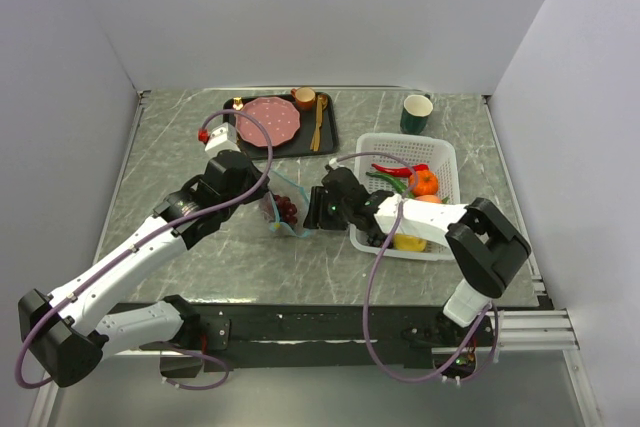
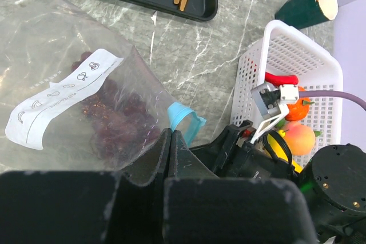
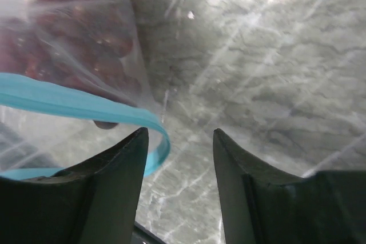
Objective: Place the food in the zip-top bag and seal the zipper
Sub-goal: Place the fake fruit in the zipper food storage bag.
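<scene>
Clear soft plastic zip-top bag [image 1: 283, 209] lies just left of the white plastic mesh basket [image 1: 445, 162], with dark purple grapes [image 2: 114, 121] inside it. The basket holds a red chili [image 1: 412, 171] and an orange round fruit [image 1: 426, 183].

Left gripper [image 2: 170, 142] is clamped on the bag film by the thin teal-blue zipper strip [image 3: 74, 104]. Right gripper [image 3: 180, 158] is spread and empty at the bag's mouth, on the basket side.

Judgement: keep the mouth lifted and steady. The right gripper should close on the edge of the bag's mouth and help hold the bag.

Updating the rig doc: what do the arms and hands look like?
Left arm and right arm: white tubular links, chunky black joints, a purple cable looping along each. Left hand and right hand are black and tapered.
</scene>
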You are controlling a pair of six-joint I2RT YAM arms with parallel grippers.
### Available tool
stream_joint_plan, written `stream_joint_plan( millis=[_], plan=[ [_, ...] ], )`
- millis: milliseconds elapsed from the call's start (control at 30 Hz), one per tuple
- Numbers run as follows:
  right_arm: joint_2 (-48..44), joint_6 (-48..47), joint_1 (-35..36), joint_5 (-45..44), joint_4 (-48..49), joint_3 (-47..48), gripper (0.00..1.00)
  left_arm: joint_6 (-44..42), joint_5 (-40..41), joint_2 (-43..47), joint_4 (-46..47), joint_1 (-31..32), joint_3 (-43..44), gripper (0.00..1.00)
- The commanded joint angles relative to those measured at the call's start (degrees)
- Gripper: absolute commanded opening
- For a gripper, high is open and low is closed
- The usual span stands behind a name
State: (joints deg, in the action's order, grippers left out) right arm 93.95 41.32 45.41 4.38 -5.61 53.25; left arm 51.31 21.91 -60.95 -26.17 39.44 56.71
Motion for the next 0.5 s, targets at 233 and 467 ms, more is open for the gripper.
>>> stream_joint_plan(
  millis=[233, 467],
  plan=[
    [1.1, 1.4, 0.2, 3.7, 7.8, 1.4, 0.00, -0.2, 0.2, -0.7, 1.5, -0.3, -0.1, 0.01],
    [-9.1, -4.0, 0.3, -0.6, 0.7, 10.6, 0.00, -2.4, 1.0, 0.9, 0.3, -0.4, 2.6, 0.01]
  ],
)
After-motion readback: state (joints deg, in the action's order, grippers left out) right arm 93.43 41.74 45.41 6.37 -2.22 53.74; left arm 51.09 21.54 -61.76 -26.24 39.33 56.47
